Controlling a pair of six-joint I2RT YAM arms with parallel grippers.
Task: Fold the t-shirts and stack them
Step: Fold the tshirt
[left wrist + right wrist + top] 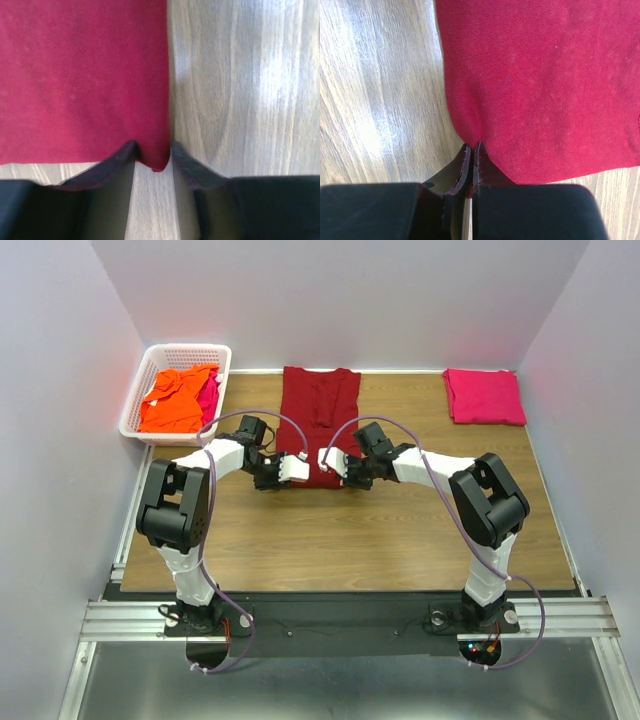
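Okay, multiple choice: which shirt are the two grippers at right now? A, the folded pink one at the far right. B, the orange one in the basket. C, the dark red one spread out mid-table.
C: the left gripper and the right gripper both sit at the near hem of the dark red t-shirt, one at each corner.

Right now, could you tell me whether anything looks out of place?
No: the right gripper is shut on the dark red shirt, while the left gripper is closing on its near corner.
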